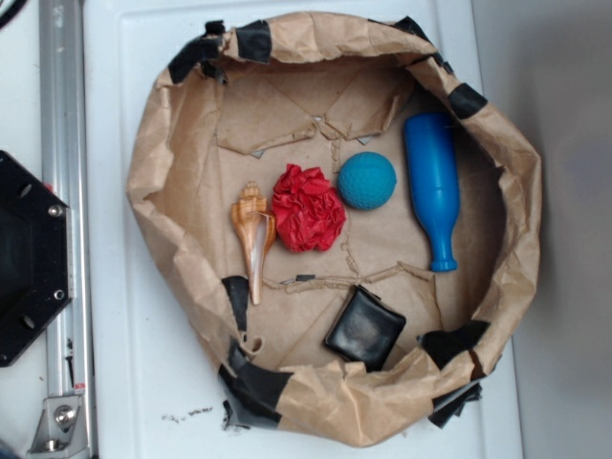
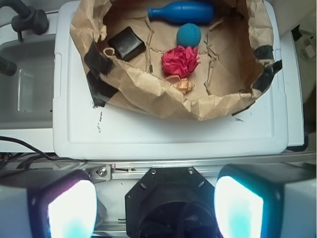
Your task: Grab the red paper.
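Observation:
The red paper [image 1: 309, 207] [image 2: 180, 60] is a crumpled red wad lying in the middle of a brown paper basin [image 1: 158, 143] [image 2: 148, 94]. It touches a tan shell [image 1: 253, 232] on its left and sits beside a teal ball [image 1: 367, 181] [image 2: 189, 35]. In the wrist view my gripper [image 2: 155, 208] is open, its two glowing pads [image 2: 72, 210] spread wide at the bottom edge, well short of the basin and above the black arm base [image 2: 171, 198]. The gripper does not appear in the exterior view.
A blue bottle-shaped toy [image 1: 432, 186] [image 2: 181, 12] lies along the basin's far side. A black square pad [image 1: 364, 329] [image 2: 127, 42] rests near the rim. The basin stands on a white tray [image 1: 143, 363] [image 2: 163, 134]; a metal rail [image 1: 59, 191] runs beside it.

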Available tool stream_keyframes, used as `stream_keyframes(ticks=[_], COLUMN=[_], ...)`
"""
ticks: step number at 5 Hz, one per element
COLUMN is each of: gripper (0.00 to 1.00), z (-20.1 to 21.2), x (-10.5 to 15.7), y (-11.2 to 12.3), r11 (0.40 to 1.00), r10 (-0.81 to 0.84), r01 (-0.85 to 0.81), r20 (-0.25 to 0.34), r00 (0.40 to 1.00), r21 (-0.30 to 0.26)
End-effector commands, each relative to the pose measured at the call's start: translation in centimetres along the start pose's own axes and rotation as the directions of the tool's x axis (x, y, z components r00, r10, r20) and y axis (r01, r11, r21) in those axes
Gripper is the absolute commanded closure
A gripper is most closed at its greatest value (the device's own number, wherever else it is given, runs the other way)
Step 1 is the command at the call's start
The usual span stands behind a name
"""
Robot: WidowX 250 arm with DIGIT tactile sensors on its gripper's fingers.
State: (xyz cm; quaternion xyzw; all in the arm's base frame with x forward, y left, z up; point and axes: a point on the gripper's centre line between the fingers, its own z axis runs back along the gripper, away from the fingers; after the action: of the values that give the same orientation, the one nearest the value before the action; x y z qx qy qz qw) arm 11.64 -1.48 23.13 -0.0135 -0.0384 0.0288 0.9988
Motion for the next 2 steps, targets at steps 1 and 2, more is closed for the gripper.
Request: stream_keyframes(ticks=[1, 2], gripper=[0.00, 0.00], z=[-10.1, -14.9], x=[9.5, 14.0], y=[0.0, 1.0], r11=[0.993, 0.979], r10=[0.097, 0.183], r01=[-0.101, -0.182], r20=[-0.072, 0.009], r00=[0.993, 0.983], r21=[-0.055, -0.090])
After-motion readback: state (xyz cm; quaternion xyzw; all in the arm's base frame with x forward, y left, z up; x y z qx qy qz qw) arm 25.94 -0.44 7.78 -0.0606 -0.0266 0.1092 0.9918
